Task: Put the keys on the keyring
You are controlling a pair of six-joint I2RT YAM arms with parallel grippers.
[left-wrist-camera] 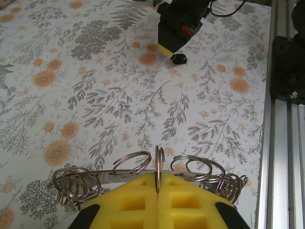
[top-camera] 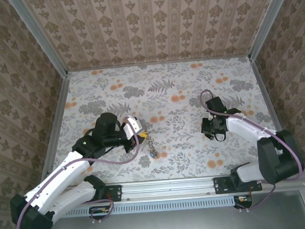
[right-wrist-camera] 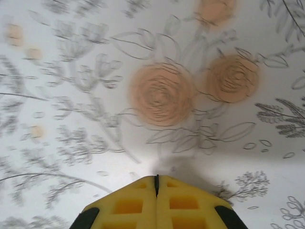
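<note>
Above the floral-printed table (top-camera: 166, 92), the right gripper holds 1 tiny black-headed key (left-wrist-camera: 178, 58), toward the table's right side.

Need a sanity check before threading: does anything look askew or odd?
Nothing damaged or spilled. The left gripper pinches the keyring by one loop, so its hoop lies crosswise, loops bunched at both ends.

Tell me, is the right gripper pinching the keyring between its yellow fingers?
No, the arm is wrong. The left gripper is the one pinching the keyring between its yellow fingers, shut on one of the wire loops. The left wrist view shows it.
</note>
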